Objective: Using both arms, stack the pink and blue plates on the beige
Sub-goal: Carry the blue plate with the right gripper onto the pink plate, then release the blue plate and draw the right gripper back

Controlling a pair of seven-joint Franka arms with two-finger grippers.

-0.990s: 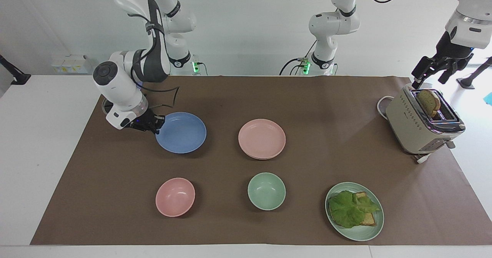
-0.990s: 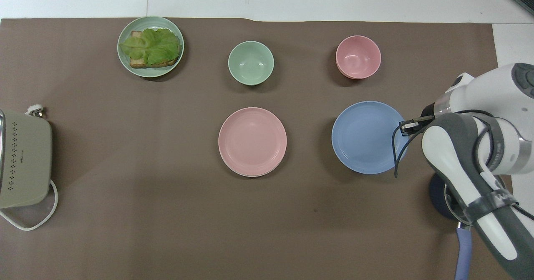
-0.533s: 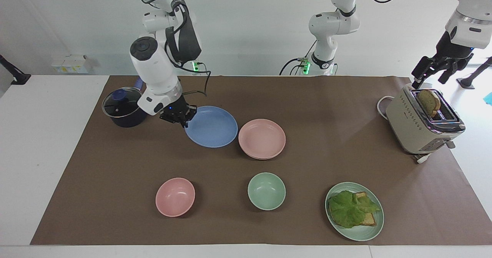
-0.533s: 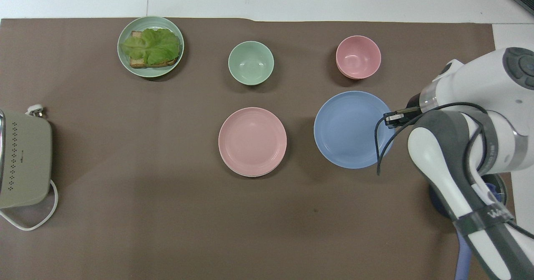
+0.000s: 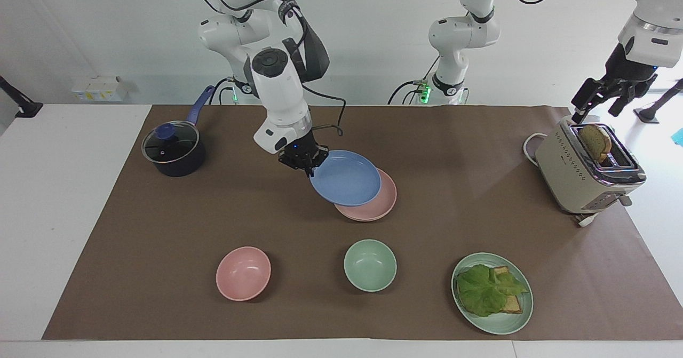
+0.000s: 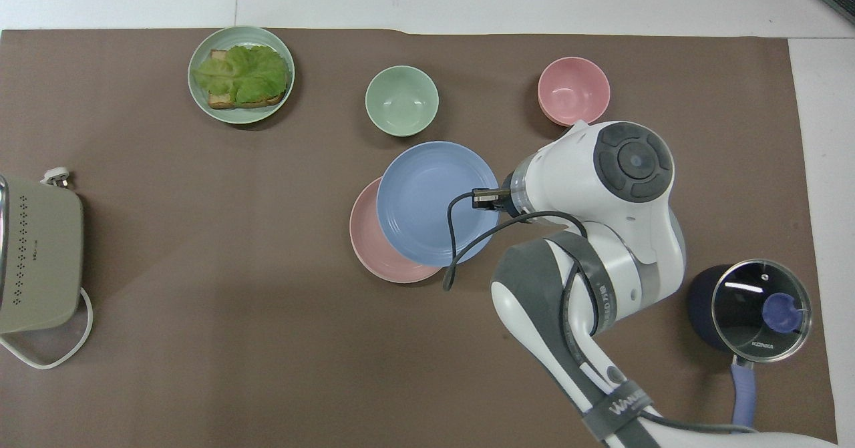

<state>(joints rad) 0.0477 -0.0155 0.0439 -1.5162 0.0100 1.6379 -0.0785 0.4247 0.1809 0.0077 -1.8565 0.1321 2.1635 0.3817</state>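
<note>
My right gripper (image 5: 308, 167) (image 6: 482, 199) is shut on the rim of the blue plate (image 5: 346, 179) (image 6: 424, 201). It holds the plate in the air, slightly tilted, over the pink plate (image 5: 381, 203) (image 6: 374, 254). The pink plate lies on the brown mat in the middle of the table, and only its edge toward the left arm's end shows past the blue one. The beige plate is hidden. My left gripper (image 5: 598, 107) waits open above the toaster (image 5: 581, 176) with nothing between its fingers; it is out of the overhead view.
A dark pot with a glass lid (image 5: 172, 147) (image 6: 755, 304) stands toward the right arm's end. Farther from the robots than the plates sit a pink bowl (image 5: 243, 272) (image 6: 573, 91), a green bowl (image 5: 370, 264) (image 6: 401, 99) and a green plate (image 5: 501, 326) (image 6: 200, 94) with lettuce and bread.
My right arm has lifted the blue plate and carried it from near the pot to over the pink plate, uncovering the pot. The left arm has not moved.
</note>
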